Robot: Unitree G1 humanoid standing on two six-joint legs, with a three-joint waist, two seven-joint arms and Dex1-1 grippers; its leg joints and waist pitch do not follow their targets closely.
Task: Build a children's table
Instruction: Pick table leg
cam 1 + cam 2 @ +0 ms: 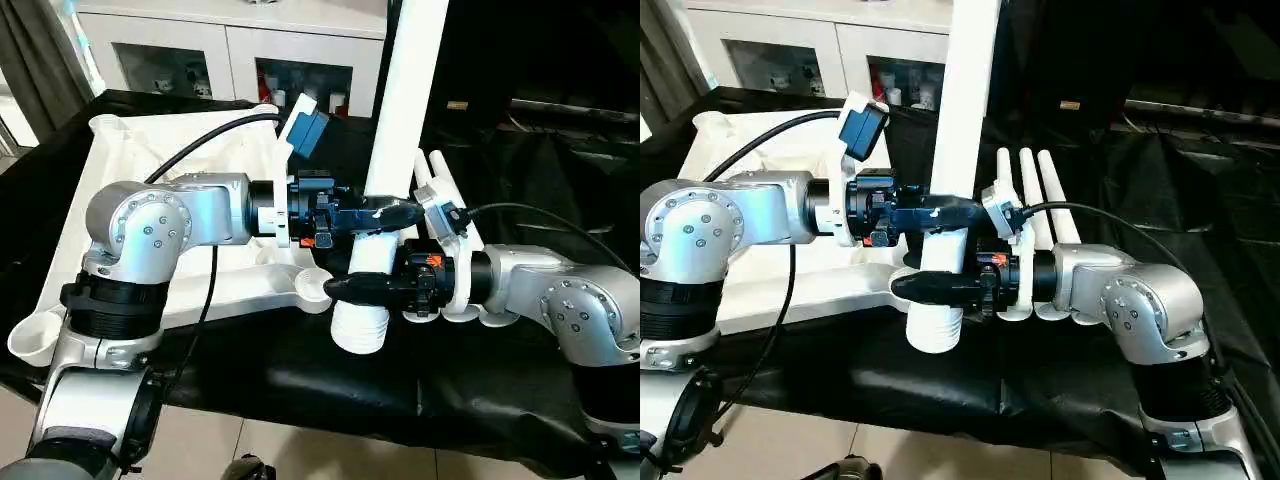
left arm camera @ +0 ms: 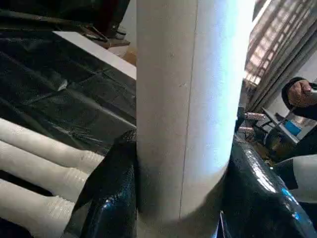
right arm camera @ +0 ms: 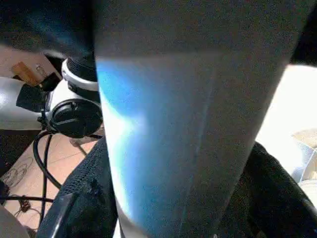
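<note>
Standing near upright at frame centre, one white leg (image 1: 400, 130) is clamped by both grippers. Left gripper (image 1: 385, 213) reaches in from the left at mid-frame, its black fingers (image 2: 106, 188) closed tight against either side of the tube; the wrist view shows the tube pressed between them. Right gripper (image 1: 350, 288) comes in from the right just below it, fingers likewise closed around the same leg, a little above its ribbed lower end (image 1: 358, 330). That ribbed end hangs just beside the near corner socket (image 1: 312, 288) of the tabletop (image 1: 130, 160); whether it touches cannot be told.

Tabletop lies underside up on the black cloth (image 1: 300, 380), left half of frame, with a second rounded socket at lower left (image 1: 35, 340).

Three more white legs (image 1: 1040, 195) lie side by side on the cloth, centre right, behind the right forearm (image 1: 1140, 295).

White glass-door cabinet (image 1: 220, 55) along the top left edge. A person's hand (image 2: 303, 93) shows at the right edge of the left wrist view.
</note>
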